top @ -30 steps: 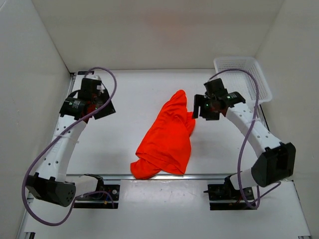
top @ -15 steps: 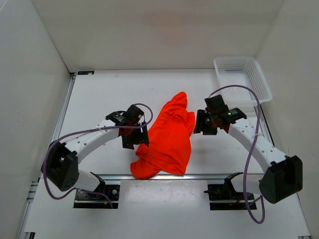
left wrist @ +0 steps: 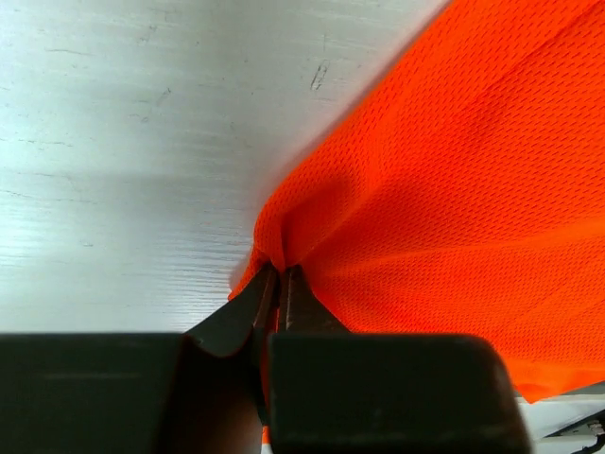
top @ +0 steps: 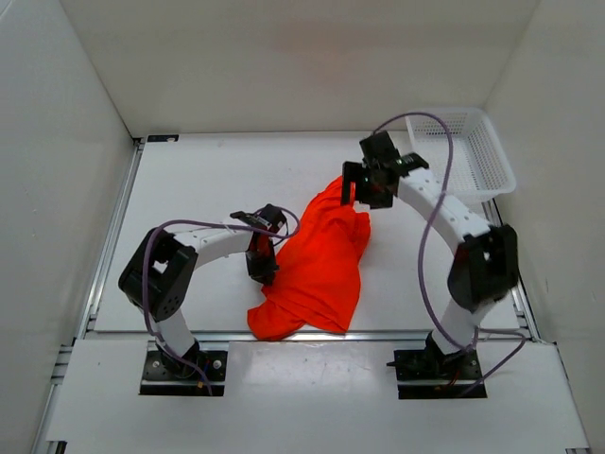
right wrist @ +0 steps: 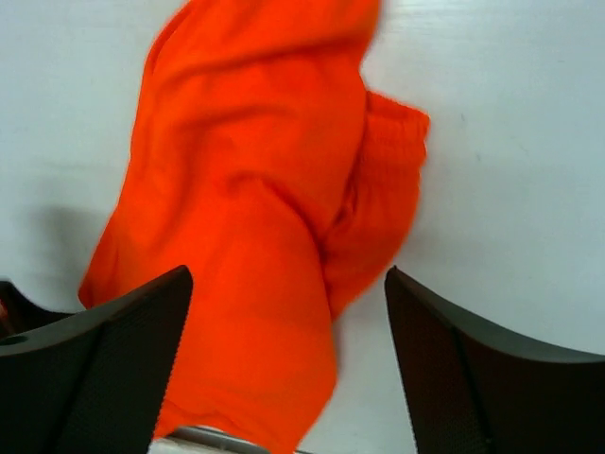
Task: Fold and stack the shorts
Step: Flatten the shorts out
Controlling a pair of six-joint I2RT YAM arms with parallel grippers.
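The left fingers (left wrist: pixel 280 284) have come in and pinched the shorts (top: pixel 317 260) at the edge, the right fingers (top: pixel 363 191) now hang wide over the far end: folding can start

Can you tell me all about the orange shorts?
The shorts are bright orange, made of thin mesh-looking fabric with tiny holes. They are not folded neatly yet: they lie crumpled in a long heap on the white table, slanting from the near edge toward the far right. A gathered, ribbed part shows on their right side. The left gripper is shut, pinching their left edge. The right gripper is open above their far end.
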